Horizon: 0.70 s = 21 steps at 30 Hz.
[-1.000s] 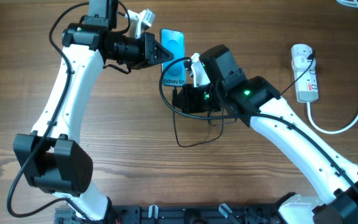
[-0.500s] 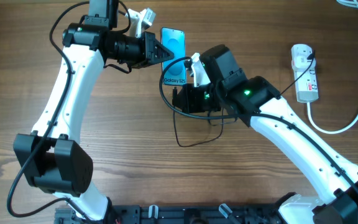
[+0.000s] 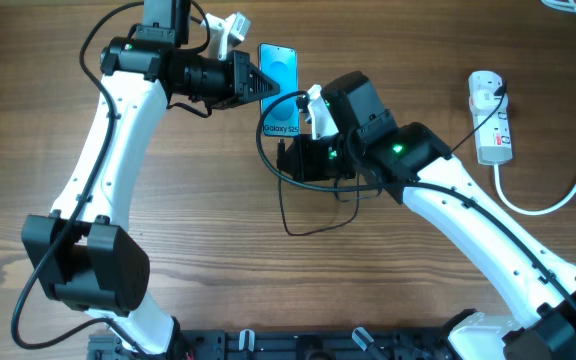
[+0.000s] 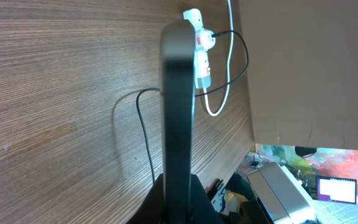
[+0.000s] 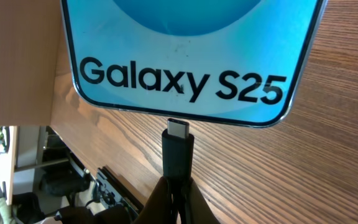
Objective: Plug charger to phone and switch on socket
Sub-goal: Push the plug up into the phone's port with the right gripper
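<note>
From overhead, the left gripper (image 3: 264, 84) covers one long edge of the phone (image 3: 280, 68). The right arm's bulk hides its own fingertips, so the right gripper (image 3: 294, 156) shows only as a black mass just below the phone's lettered end, and how its jaws stand cannot be told here. The phone is at the far middle of the table (image 3: 198, 250), teal face toward the camera; whether it rests on the wood is unclear. The charger (image 3: 290, 222) loops thin and black below the right gripper, partly lost under the arm. The socket (image 3: 492, 118) lies well apart to the right, and its white lead (image 3: 497, 182) curves away to the frame's top edge. In the left wrist view the phone stands edge-on as a dark slab blocking the middle of the picture. Dark fingers (image 4: 153, 202) press against both its faces at the bottom, pinching it. The socket and a stretch of black cable lie beyond. In the right wrist view only the phone's lower end shows, reading "Galaxy S25" in dark letters. The fingers (image 5: 194, 208) pinch the charger's plug (image 5: 178, 152), whose metal tip meets the phone's bottom edge. Whether it is seated inside cannot be made out.
</note>
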{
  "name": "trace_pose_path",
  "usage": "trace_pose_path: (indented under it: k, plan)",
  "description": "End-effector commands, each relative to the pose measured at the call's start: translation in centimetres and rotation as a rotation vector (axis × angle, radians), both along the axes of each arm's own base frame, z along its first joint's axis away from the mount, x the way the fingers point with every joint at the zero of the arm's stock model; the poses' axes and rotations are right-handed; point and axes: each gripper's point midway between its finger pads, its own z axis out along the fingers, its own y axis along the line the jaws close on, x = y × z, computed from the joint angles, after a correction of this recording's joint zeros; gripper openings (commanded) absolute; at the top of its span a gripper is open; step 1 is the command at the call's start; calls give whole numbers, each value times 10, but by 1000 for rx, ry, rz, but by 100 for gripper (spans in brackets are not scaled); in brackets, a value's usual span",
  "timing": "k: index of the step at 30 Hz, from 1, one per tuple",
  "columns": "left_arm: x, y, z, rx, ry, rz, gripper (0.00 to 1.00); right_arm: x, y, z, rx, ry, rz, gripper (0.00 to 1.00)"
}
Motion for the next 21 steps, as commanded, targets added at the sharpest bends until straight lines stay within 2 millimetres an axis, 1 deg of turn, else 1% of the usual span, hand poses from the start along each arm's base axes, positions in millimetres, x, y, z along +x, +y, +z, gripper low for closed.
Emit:
trace_pose_path:
  k: [1, 11, 15, 21]
  plan:
    - [-2, -3, 10, -20, -23, -13, 4, 0, 3, 14, 26, -30, 14, 4]
    - [-3, -3, 9, -20, -15, -14, 4, 4, 5, 17, 35, -48, 11, 4]
    - [-3, -3, 9, -20, -15, -14, 4, 5, 1, 13, 13, -45, -7, 4]
    - [-4, -3, 8, -19, -9, -14, 4, 5, 1, 13, 14, -40, -14, 4]
